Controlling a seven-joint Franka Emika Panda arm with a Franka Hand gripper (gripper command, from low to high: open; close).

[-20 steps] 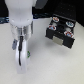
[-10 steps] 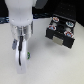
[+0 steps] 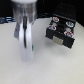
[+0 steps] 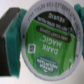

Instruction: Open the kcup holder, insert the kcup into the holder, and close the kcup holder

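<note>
The kcup holder [image 3: 61, 31] is a black box with pale marks on its front, standing on the table at the exterior view's right. My white gripper [image 3: 26, 50] is raised above the table left of the holder and apart from it. The kcup shows beside it as a small green patch [image 3: 33, 48]. In the wrist view the kcup's [image 4: 47, 42] green lid with white lettering fills the picture. A teal finger pad [image 4: 7, 31] presses against its rim, so the gripper looks shut on the cup. The other finger shows at the right edge.
The pale table [image 3: 55, 67] spreads around the gripper and the holder. A dark background runs along the back edge [image 3: 7, 20]. The picture is too blurred to tell whether the holder's drawers are open or shut.
</note>
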